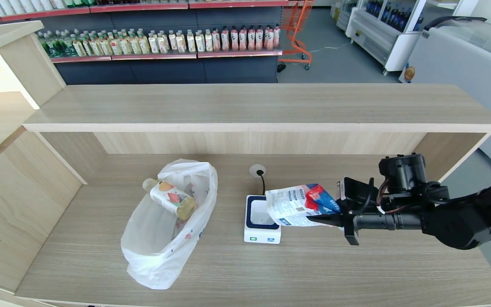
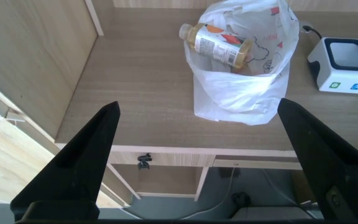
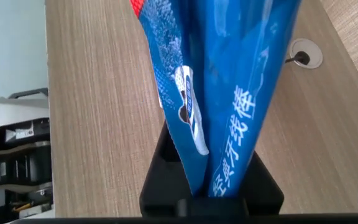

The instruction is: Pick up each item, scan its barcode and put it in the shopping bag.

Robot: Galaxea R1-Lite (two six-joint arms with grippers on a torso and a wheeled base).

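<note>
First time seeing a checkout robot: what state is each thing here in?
Shopping bag: open, standing on the counter.
Bottle: capped, lying tilted in the bag.
Scanner: on the counter, cable attached.
Packet: gripped, in the air beside the scanner.
Right fingers: shut on the packet.
Left fingers: open, empty.
</note>
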